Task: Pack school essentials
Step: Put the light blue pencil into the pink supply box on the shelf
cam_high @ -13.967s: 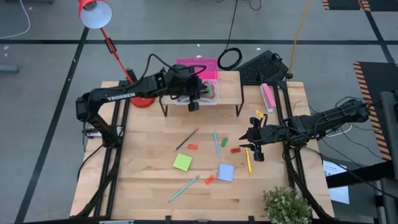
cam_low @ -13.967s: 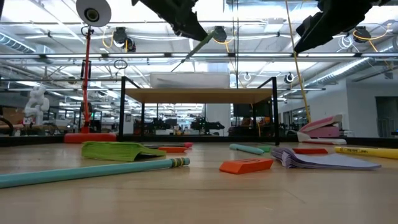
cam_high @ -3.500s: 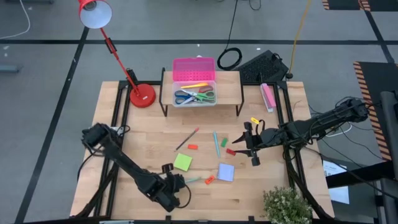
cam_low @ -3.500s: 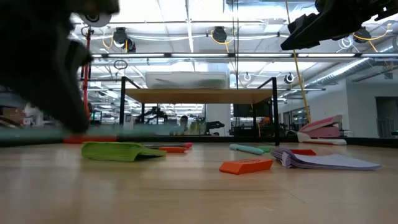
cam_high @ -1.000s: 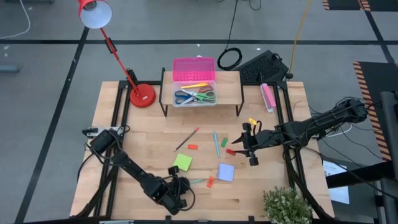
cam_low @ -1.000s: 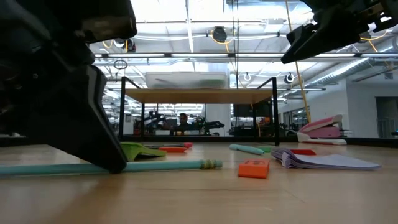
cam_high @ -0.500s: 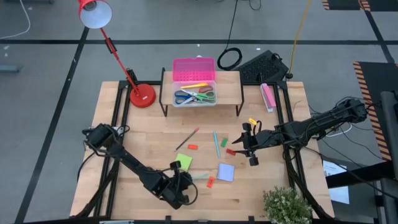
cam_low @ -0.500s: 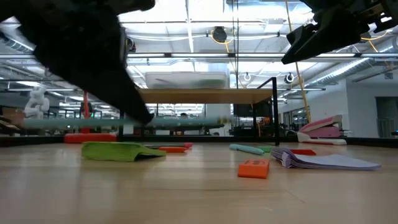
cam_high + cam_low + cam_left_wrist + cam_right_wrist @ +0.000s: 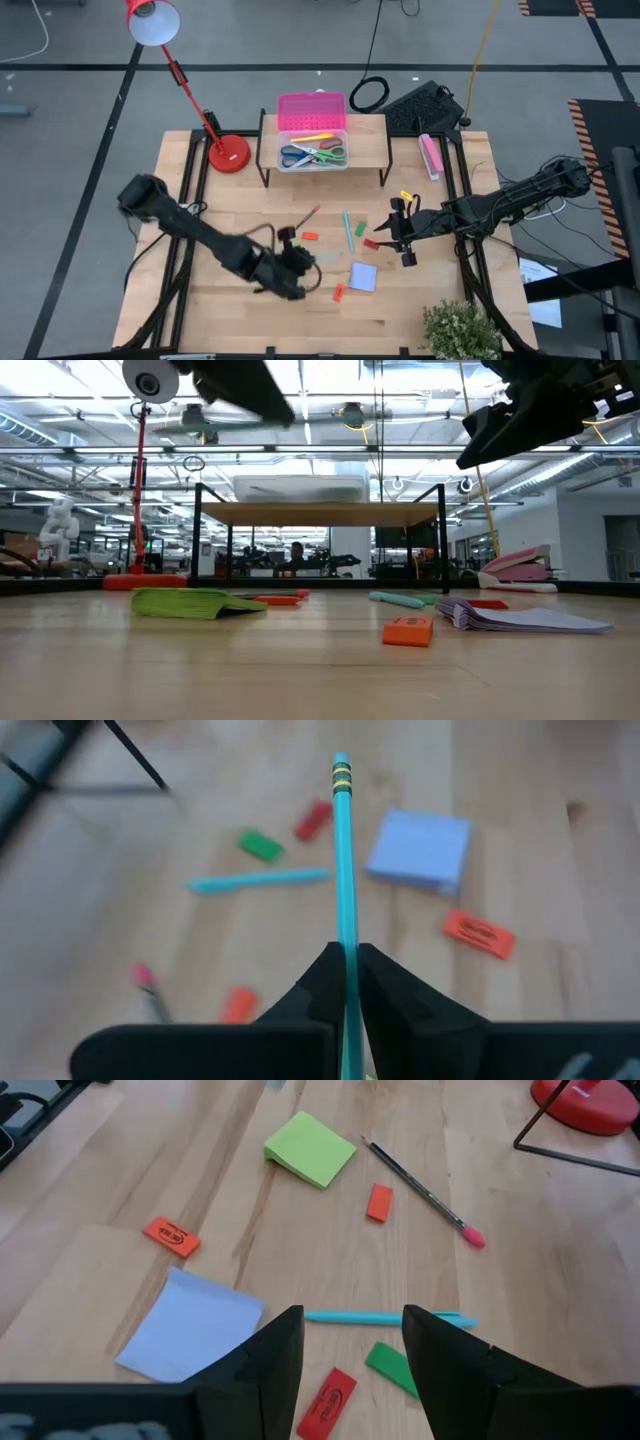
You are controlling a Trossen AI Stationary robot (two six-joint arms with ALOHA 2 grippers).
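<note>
Left gripper (image 9: 345,982): clenched on a teal pencil (image 9: 344,860), held above the table (image 9: 240,205) over the lavender pad (image 9: 420,851) and scattered erasers. Right gripper (image 9: 350,1342): fingers spread, holding nothing, hovering by a teal pen (image 9: 385,1318) near the green eraser (image 9: 310,1148).

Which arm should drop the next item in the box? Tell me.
Left. The left gripper already clamps a teal pencil above the table; the right gripper hangs open, empty, over the erasers.
</note>
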